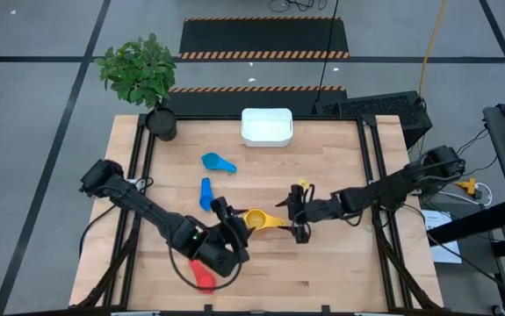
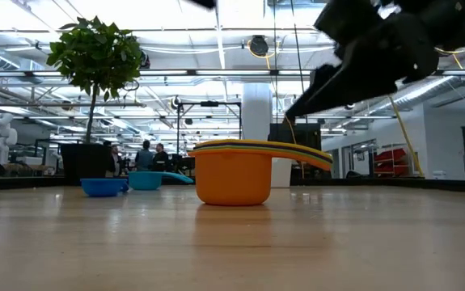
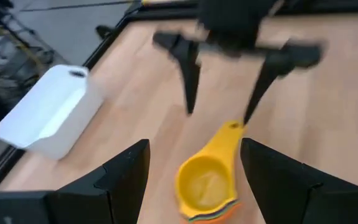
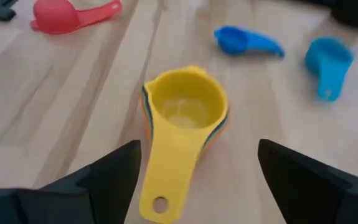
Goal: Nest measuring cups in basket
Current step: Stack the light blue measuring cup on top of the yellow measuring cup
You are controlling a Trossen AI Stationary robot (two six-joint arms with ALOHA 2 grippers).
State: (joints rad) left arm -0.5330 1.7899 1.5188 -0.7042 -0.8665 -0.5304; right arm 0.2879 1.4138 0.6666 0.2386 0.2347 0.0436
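Observation:
A nested stack of measuring cups (image 1: pixel 256 219), yellow on top and orange at the bottom (image 2: pixel 232 176), stands on the table's near middle, its handles pointing toward the right edge. My left gripper (image 1: pixel 230 230) hovers open at the stack's left, its fingers on either side of the bowl (image 3: pixel 205 186). My right gripper (image 1: pixel 298 219) is open too, its fingers flanking the handle (image 4: pixel 166 180). A light blue cup (image 1: pixel 219 162), a blue cup (image 1: pixel 205 193) and a red cup (image 1: pixel 203 274) lie loose on the wood. The white basket (image 1: pixel 266 125) sits at the far edge.
A potted plant (image 1: pixel 151 83) stands at the far left corner. Black frame rails (image 1: pixel 371 167) run along the table's left and right sides. Bare wood lies between the stack and the basket. People show far off in the room in the low view.

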